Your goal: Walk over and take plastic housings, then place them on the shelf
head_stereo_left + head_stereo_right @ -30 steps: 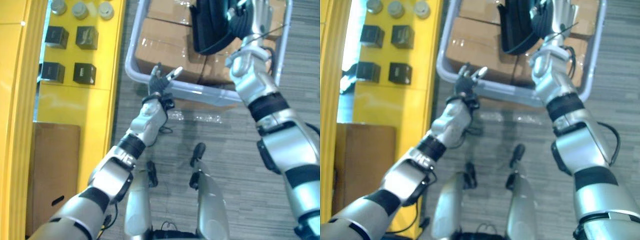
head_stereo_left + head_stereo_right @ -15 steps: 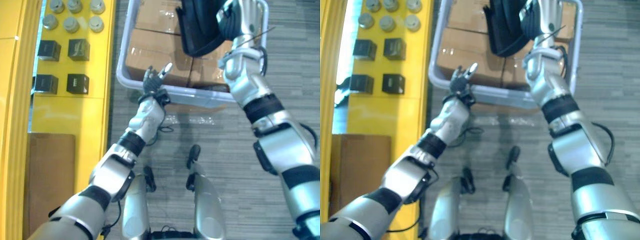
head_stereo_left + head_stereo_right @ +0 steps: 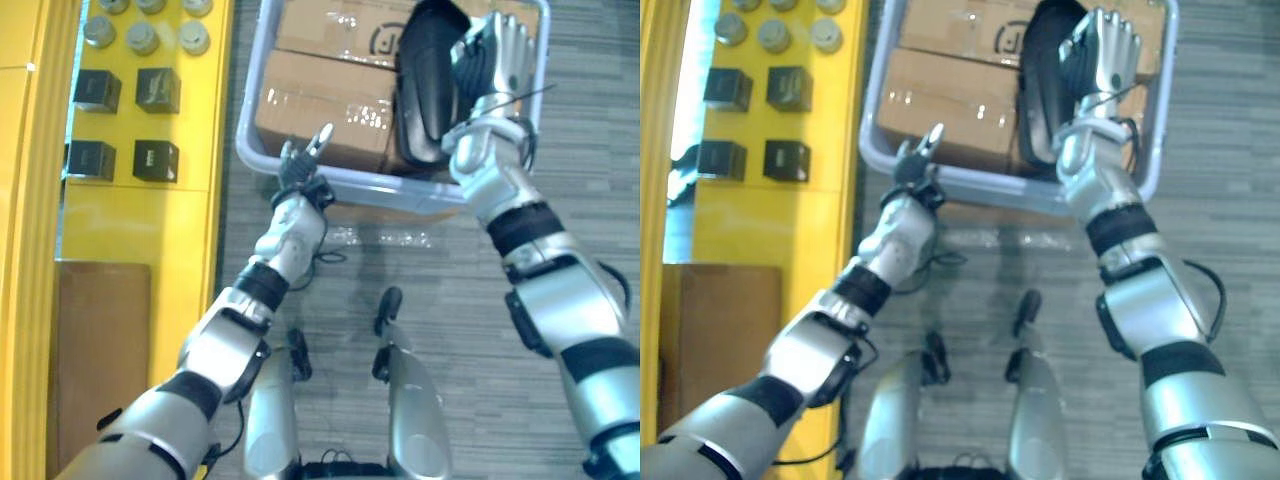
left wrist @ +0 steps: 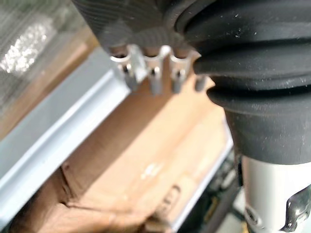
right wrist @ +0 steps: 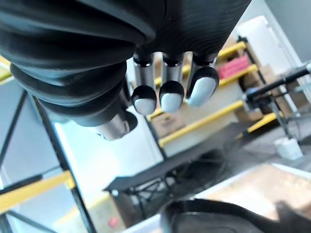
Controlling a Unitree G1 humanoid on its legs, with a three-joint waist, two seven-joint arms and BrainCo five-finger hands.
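A black plastic housing (image 3: 425, 90) stands on edge among cardboard boxes (image 3: 320, 105) in a pale grey bin (image 3: 350, 185) ahead on the floor. My right hand (image 3: 490, 50) is against the housing's right side with its fingers curled on it. In the right wrist view the curled fingertips (image 5: 167, 94) hang above the housing's dark rim (image 5: 218, 211). My left hand (image 3: 300, 165) is at the bin's near rim, open with spread fingers. The left wrist view has those fingers (image 4: 155, 77) over the rim (image 4: 53, 141) and a box.
A yellow shelf (image 3: 150, 220) runs along the left. On it sit black cubes (image 3: 155, 90) and grey cylinders (image 3: 140, 35), with a brown board (image 3: 100, 360) nearer to me. Grey carpet lies between me and the bin.
The camera has shifted. The housing has turned from broadside to edge-on and sits lower in the bin with my right hand beside it. My left hand stays by the near rim.
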